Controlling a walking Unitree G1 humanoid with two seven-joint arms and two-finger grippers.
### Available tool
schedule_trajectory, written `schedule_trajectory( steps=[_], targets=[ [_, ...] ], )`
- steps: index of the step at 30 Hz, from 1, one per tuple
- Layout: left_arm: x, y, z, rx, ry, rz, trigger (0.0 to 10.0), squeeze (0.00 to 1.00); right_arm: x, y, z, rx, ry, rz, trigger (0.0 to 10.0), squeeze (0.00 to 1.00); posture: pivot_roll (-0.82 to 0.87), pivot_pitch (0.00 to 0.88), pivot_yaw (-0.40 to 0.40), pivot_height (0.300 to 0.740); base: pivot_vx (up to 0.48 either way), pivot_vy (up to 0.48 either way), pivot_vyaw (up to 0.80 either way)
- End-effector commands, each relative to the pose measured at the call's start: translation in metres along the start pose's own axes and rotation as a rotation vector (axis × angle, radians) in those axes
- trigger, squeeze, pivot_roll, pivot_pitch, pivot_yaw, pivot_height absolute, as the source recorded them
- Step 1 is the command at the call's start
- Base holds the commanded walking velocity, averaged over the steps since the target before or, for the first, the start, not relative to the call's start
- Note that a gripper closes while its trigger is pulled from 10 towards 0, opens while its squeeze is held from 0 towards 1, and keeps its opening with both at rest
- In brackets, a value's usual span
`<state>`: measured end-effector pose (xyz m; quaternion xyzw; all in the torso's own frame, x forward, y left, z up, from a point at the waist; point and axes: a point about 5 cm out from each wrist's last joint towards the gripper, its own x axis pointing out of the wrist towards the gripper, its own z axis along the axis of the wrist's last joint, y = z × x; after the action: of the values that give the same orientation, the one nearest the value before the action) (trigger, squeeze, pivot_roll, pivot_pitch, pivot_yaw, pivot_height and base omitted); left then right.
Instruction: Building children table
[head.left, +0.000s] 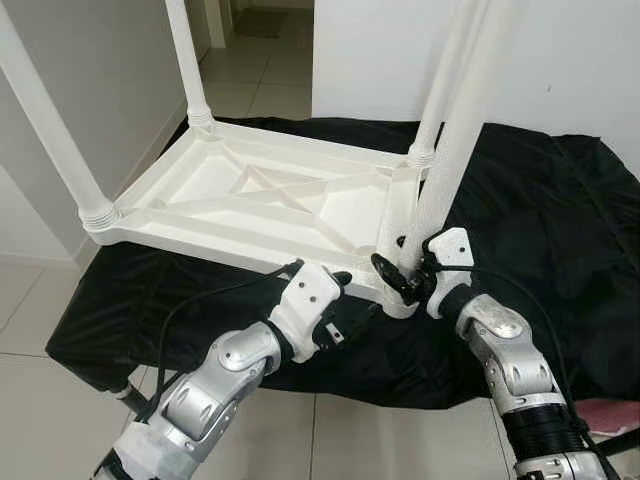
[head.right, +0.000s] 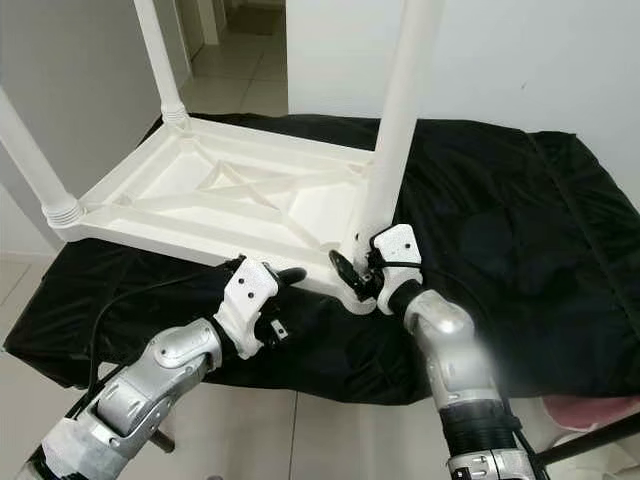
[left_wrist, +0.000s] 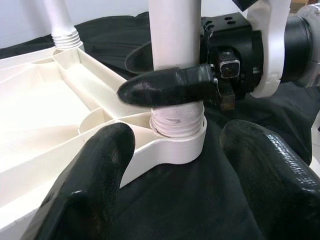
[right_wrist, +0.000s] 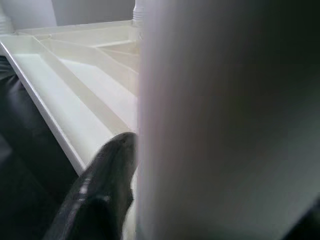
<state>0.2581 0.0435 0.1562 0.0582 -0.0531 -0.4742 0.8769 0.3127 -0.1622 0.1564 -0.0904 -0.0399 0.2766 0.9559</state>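
Observation:
A white plastic children's table lies upside down on a black cloth. Its legs point up at the corners. My right gripper is shut on the near-right leg just above its threaded base. In the left wrist view one right finger crosses this leg above the corner socket, with thread ridges showing between them. My left gripper is open, low by the table's front edge, a short way from that socket. Close in the right wrist view, the leg sits against a finger.
Three other legs stand in the table: near left, far left and far right. Tiled floor lies in front and to the left, and a white wall stands behind. A pink object lies at the bottom right.

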Motion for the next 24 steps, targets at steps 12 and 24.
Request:
schedule_trajectory(
  steps=[12,24],
  targets=[
    [-0.003,-0.006,-0.003,0.017,0.014,-0.129,10.0,0.00,0.000,-0.001,-0.010,0.111,0.026,-0.016,10.0,0.00,-0.04,0.000,0.004,0.740,0.000,0.000,0.00],
    [-0.002,-0.006,-0.004,0.022,0.014,-0.129,10.0,0.00,-0.001,0.008,-0.020,0.194,0.123,-0.522,10.0,0.00,-0.03,0.000,-0.008,0.740,0.000,0.000,0.00]
  ],
)
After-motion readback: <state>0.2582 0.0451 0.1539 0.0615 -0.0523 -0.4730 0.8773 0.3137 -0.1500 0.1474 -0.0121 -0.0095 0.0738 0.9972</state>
